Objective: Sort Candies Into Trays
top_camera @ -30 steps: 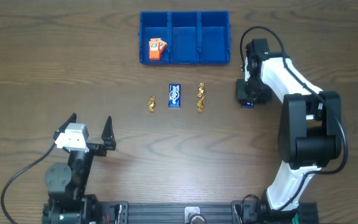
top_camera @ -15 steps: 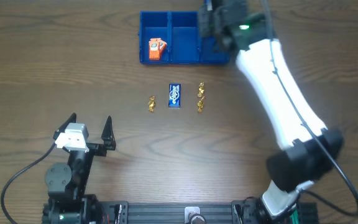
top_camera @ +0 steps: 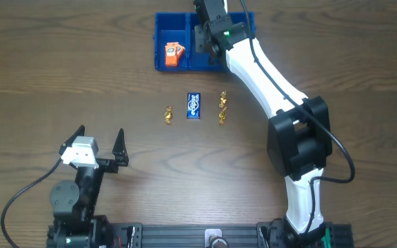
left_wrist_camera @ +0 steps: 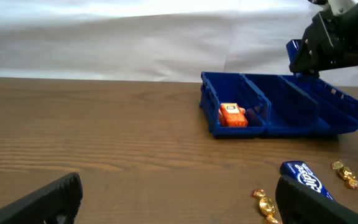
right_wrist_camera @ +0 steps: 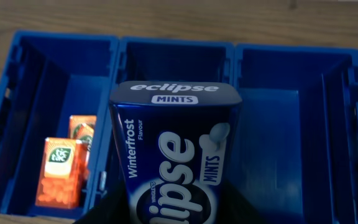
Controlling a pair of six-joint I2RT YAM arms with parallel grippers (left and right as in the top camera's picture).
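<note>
Candies sort by type, so I hold the dark blue mint tin (right_wrist_camera: 176,155) upright in the right gripper (top_camera: 204,33), which is clenched on its lower body. It sits at the top centre of the overhead frame, above the blue three-compartment plastic tray (top_camera: 169,27). I judge it aligned with the middle compartment, since the orange candy boxes (top_camera: 174,55) occupy the left one. Gold-wrapped sweets (top_camera: 222,109) and another blue mint tin (top_camera: 194,105) lie mid-frame. The left gripper (top_camera: 100,131) sits lower left, jaws spread, empty.
</note>
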